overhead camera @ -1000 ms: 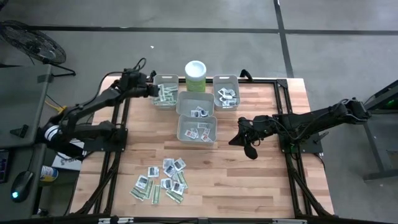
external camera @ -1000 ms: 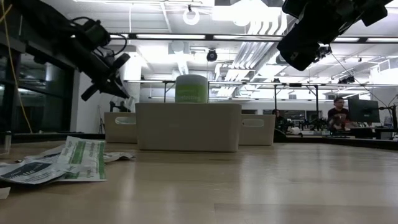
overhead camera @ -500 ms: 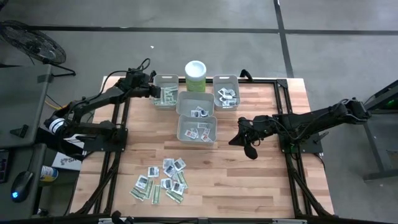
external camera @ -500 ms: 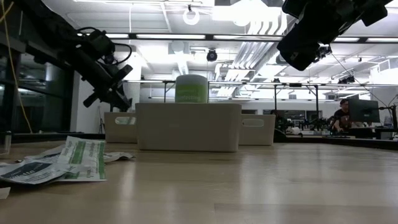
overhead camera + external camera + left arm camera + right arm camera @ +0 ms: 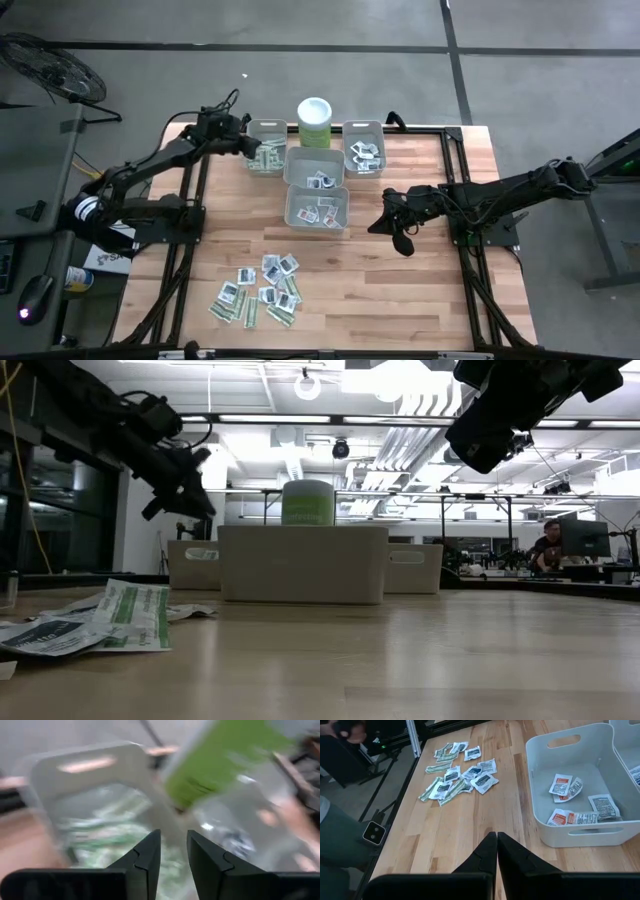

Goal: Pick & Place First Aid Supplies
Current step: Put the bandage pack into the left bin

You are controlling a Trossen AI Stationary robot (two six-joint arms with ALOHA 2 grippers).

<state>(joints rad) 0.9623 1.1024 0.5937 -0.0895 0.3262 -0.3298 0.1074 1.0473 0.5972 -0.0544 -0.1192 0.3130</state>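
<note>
I see the left gripper (image 5: 243, 142) hovering over the far-left bin (image 5: 266, 152), which holds green-white strip packets (image 5: 268, 155); its jaws stand slightly apart with nothing between them. The right gripper (image 5: 381, 222) hangs above the desk (image 5: 420, 290) to the right of the centre bins, jaws pressed together and empty. Some of the packets (image 5: 262, 292) lie in a loose pile on the near-left part of the desk. A green canister (image 5: 314, 122) stands behind the bins.
</note>
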